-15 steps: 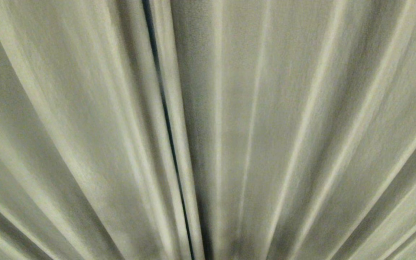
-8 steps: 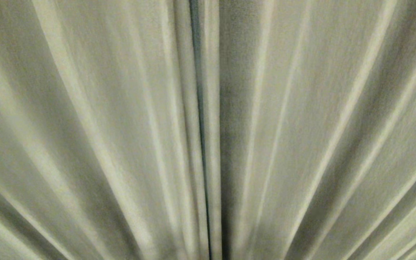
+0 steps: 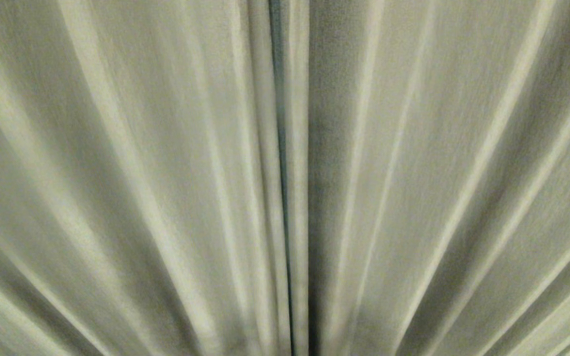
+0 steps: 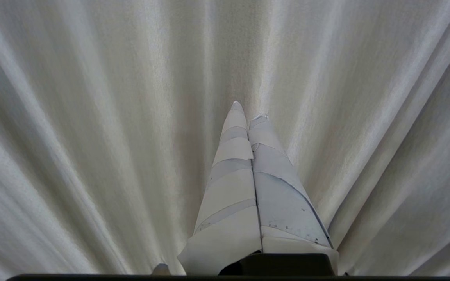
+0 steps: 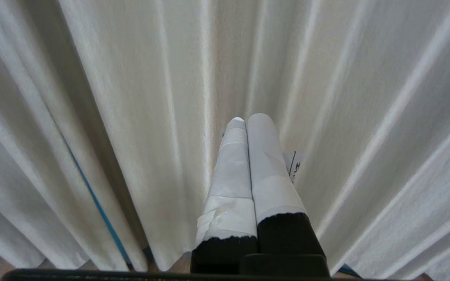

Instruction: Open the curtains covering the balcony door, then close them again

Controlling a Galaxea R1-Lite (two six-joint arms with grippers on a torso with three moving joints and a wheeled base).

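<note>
a small white tag (image 5: 296,167) beside the curtains (image 5: 365,117) bears unreadable dark marks.

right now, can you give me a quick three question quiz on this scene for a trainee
1. True or false: the curtains are drawn apart, so the balcony door shows fully in the head view.
2. Multiple choice: how do the left pincer and right pincer stand? A) both open B) both shut, holding nothing C) left shut on fabric, right open
3. Fill in: in the head view, the narrow dark seam where the two panels meet runs near the ____ of the picture.

Key
1. False: the cream fabric fills the view, with only a thin slit.
2. B
3. middle
</note>
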